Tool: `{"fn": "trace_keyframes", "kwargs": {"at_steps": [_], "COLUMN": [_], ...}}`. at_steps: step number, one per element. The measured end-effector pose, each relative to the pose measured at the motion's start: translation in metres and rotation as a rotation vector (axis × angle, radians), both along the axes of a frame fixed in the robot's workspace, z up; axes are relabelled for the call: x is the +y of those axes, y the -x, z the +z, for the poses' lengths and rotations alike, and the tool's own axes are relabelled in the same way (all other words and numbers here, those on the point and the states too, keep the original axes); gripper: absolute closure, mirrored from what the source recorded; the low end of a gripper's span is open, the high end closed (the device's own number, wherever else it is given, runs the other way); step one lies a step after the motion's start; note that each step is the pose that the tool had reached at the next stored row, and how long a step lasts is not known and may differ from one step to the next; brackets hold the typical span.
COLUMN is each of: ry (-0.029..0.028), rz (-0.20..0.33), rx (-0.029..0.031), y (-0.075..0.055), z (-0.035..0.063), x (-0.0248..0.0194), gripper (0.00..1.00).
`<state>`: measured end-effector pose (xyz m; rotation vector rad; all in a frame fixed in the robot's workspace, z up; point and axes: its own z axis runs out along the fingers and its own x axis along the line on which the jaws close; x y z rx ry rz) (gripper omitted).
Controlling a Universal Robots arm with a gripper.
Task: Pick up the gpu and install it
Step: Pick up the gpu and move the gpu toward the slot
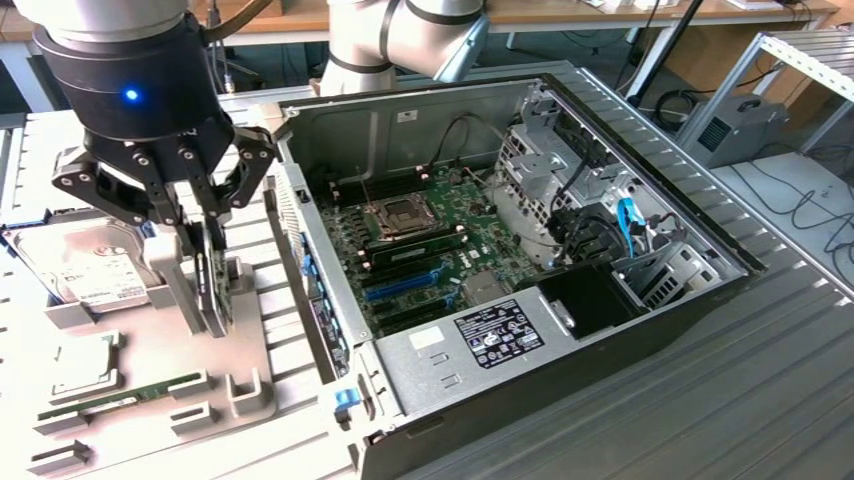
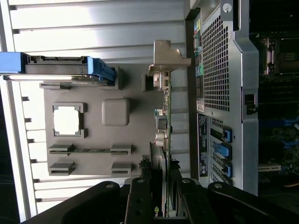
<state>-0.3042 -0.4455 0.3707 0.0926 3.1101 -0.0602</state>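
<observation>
The gpu (image 1: 214, 292) is a thin black card standing on edge over the grey parts tray (image 1: 260, 345), just off the open computer case's outer wall at the exterior view's left. My gripper (image 1: 203, 245) comes down on it from above, one dark finger on each flat face, shut on the card. In the wrist view the gpu (image 2: 166, 126) appears edge-on, with its silver bracket (image 2: 164, 59) at the far end. The fingers (image 2: 139, 198) press its near end, where my gripper (image 2: 161, 196) closes. I cannot tell whether the card's lower edge still touches the tray.
On the tray lie a silver hard drive (image 1: 83, 268), a processor chip (image 1: 83, 365) and a green memory stick (image 1: 118, 398). The open case (image 1: 694, 250) shows its motherboard with blue slots (image 1: 398, 288). The case's perforated rear panel (image 2: 217, 84) runs close beside the card.
</observation>
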Motion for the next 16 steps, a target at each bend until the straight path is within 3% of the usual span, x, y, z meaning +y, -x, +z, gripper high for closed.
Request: {"fn": "trace_keyframes", "kwargs": {"at_steps": [4, 16], "ry": [0.0000, 0.0000], "rz": [0.000, 0.000], "rx": [0.0000, 0.0000], "y": [0.000, 0.000], "z": [0.0061, 0.0115], "x": [0.0000, 0.0000], "gripper": [0.74, 0.74]}}
